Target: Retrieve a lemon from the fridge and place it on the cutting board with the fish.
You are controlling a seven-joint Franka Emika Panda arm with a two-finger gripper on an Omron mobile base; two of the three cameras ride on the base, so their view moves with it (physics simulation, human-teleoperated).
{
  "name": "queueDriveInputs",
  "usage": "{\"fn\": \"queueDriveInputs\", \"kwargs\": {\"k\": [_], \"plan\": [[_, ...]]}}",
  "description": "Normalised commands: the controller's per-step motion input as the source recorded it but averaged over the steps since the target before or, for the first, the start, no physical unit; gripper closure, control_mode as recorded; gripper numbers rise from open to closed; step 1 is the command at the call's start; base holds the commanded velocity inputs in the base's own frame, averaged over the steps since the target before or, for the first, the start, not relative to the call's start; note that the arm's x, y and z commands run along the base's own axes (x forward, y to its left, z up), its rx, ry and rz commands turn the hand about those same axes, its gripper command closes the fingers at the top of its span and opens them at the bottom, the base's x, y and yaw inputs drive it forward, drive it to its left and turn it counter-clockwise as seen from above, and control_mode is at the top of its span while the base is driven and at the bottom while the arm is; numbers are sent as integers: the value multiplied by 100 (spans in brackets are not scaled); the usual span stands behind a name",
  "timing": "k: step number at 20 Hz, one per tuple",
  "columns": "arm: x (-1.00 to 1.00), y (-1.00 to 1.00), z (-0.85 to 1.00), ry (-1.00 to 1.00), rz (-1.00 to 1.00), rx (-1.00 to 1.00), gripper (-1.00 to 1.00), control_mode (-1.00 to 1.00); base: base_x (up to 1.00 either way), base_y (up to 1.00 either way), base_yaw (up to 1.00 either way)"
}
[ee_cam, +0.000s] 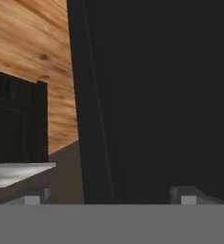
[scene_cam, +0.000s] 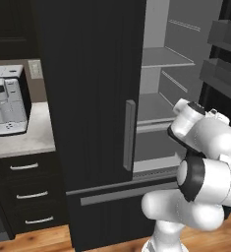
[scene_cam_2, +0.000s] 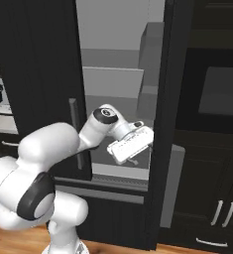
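Fridge (scene_cam: 92, 98): we see its right door swung open onto light grey shelves (scene_cam: 166, 58); the left door, with its grey bar handle (scene_cam: 129, 135), is shut.
Pincer (scene_cam_2: 134, 159): in the right base view it hangs at the fridge opening, low, just beside the open door's edge. In the hand view the two finger tips (ee_cam: 186, 194) stand well apart with a dark door panel between and beyond them, so we read the pincer as released and carrying nothing.
Lemon: we cannot find it on the shelves that show; they look bare from both base views, and the arm hides part of the lower shelf.
Cutting board and fish: we cannot place either from these pictures.
Bench (scene_cam: 18, 142): to the left of the fridge, carrying a coffee machine (scene_cam: 8, 101), with drawers (scene_cam: 28, 194) below.
Done so far, as we judge it: the fridge is open and the arm is at the opening.
Left to do, as we judge it: find and grasp the lemon, draw it out, carry it to the board, set it beside the fish.
Progress: early; nothing is yet in the pincer.
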Motion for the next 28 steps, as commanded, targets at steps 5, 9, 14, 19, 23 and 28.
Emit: {"fn": "queueDriveInputs", "kwargs": {"k": [5, 9, 14, 19, 23, 28], "plan": [[-16, 87, 2, -7, 9, -4, -100, -100, 0, 0, 0], [2, 100, 0, -30, 0, 4, -100, -100, 0, 0, 0], [48, 100, -3, -67, -23, 32, -100, -100, 0, 0, 0], [54, 70, 0, -76, -42, 32, -100, -100, 0, 0, 0], [32, 60, 0, -83, -45, 35, -100, -100, 0, 0, 0], [6, 85, 0, -84, -33, 19, -100, -100, 0, 0, 0]]}}
